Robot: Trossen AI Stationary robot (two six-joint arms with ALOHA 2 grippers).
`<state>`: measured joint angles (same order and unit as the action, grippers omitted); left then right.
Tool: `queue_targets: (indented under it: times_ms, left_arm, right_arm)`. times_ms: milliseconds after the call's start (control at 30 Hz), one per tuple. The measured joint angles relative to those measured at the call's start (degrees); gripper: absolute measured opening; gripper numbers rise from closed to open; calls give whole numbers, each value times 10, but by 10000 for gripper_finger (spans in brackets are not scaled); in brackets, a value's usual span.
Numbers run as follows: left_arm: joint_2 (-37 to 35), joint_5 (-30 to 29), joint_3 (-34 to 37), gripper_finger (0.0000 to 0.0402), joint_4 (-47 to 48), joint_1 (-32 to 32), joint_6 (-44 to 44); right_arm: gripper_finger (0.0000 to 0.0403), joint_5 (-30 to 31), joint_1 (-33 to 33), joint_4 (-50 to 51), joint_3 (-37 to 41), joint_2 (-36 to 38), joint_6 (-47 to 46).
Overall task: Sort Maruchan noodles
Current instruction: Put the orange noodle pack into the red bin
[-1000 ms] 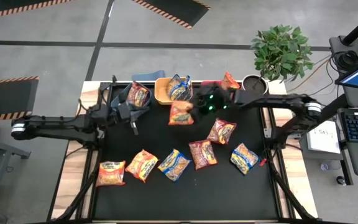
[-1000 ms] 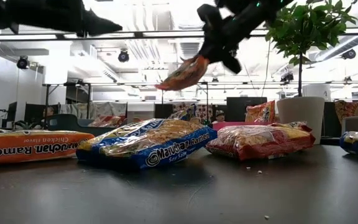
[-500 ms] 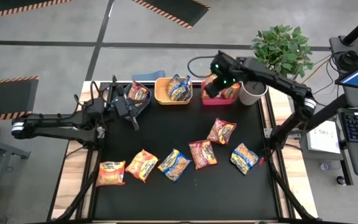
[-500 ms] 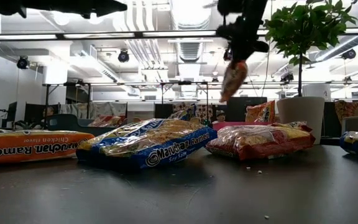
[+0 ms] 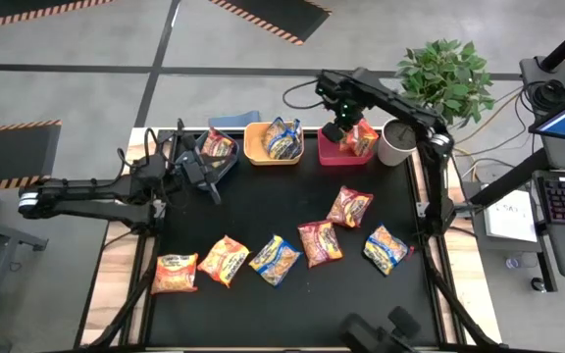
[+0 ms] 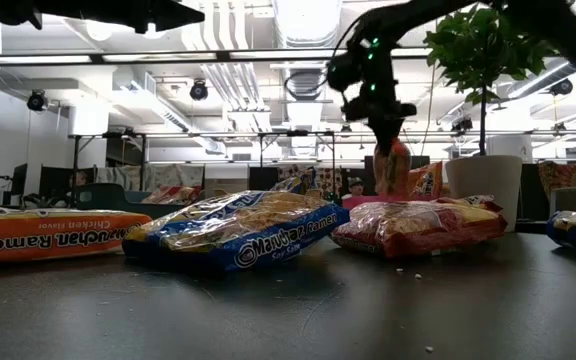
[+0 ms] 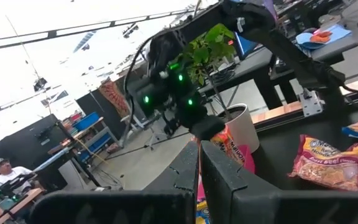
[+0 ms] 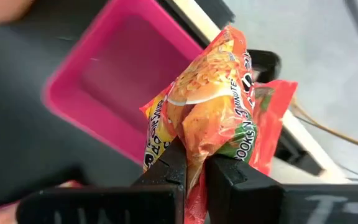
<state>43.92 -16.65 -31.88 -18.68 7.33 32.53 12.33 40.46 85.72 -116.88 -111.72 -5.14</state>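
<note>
Since the earlier frames, the red-trimmed packet (image 8: 213, 106) has been carried from mid-counter to above the pink bin (image 5: 333, 153), pinched in the closed jaws of the right gripper (image 5: 342, 124). The left gripper (image 5: 207, 176) is held shut and empty by the blue bin (image 5: 231, 122). Six packets (image 5: 274, 258) are spread across the counter (image 5: 282, 211).

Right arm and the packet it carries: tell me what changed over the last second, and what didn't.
The right gripper, shut on an orange packet, carried it from above the mid-table, just in front of the yellow bin, back and to the right, and lowered it over the red bin. It has not let go. The left gripper stayed shut near the blue bin; the six packets on the mat did not move.
</note>
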Motion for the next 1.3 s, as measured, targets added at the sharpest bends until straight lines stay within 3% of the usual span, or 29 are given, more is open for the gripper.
queue_targets:
  times_ms: [333,733,900,1033,1300]
  left_arm:
    - [0,0,1,0,2,0,3]
    - [0,0,1,0,3,0,3]
    - [0,0,2,0,3,0,3]
    - [0,0,2,0,3,0,3]
    - [0,0,2,0,3,0,2]
  right_arm:
    - [18,28,-1,42,-29,-78,26]
    - [65,10,-1,43,-27,-70,28]
    - [38,-53,-1,43,-27,-55,27]
    - [12,-50,0,43,-27,-50,22]
    - [9,-28,0,43,-23,-50,19]
